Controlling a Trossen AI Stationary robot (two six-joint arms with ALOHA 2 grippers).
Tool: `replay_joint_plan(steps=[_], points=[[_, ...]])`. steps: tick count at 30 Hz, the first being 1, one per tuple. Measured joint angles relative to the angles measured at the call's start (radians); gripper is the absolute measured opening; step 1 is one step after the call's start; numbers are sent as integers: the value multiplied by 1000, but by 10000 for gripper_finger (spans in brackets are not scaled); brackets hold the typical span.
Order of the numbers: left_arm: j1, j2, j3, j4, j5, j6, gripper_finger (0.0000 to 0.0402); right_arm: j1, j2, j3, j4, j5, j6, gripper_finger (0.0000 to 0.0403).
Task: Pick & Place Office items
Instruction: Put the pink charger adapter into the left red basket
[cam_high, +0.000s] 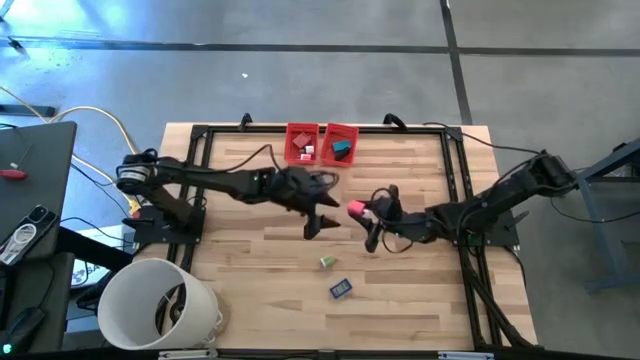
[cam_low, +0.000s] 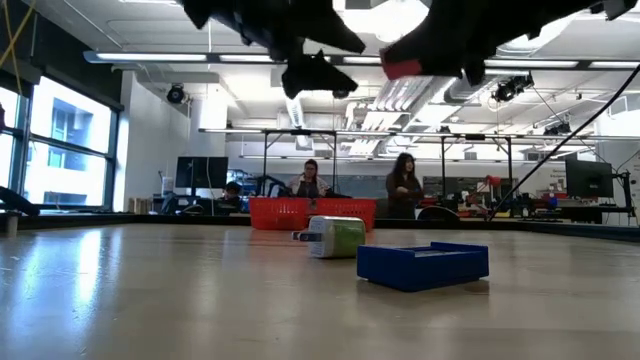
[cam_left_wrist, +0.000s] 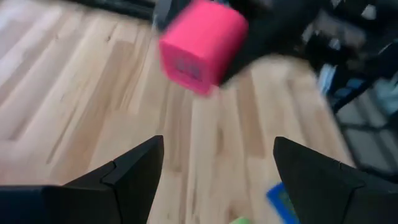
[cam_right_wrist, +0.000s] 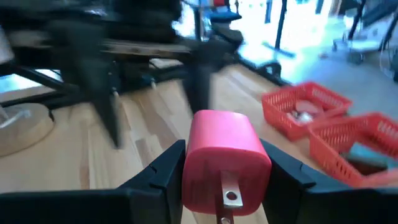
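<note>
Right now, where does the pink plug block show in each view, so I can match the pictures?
High view: pink block at table centre, in the right hand, facing the open left hand.
Low view: top edge, right of centre.
Left wrist view: upper middle, beyond the fingers.
Right wrist view: centre, clamped between the fingers.
Shared landmark: the red bins.

The left gripper (cam_left_wrist: 214, 177) shows its two dark fingers (cam_left_wrist: 134, 171) spread wide apart with nothing between them. Beyond them a pink block (cam_left_wrist: 200, 45) is held above the wooden table (cam_left_wrist: 74, 93) by a dark, blurred gripper. On the table below the pink block lie a blue piece (cam_left_wrist: 281, 200) and a green plug block.
</note>
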Motion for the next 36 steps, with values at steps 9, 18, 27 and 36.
replay_joint_plan(steps=[9,18,27,36], points=[[58,57,-1,252,225,-160,294,83,0,0,76,100,-183,146],[69,101,1,454,322,-372,294,112,0,0,165,91,-393,146],[70,146,-1,615,373,-553,294,109,0,0,224,91,-572,146],[68,146,-1,636,328,-561,294,66,0,0,244,84,-672,146]])
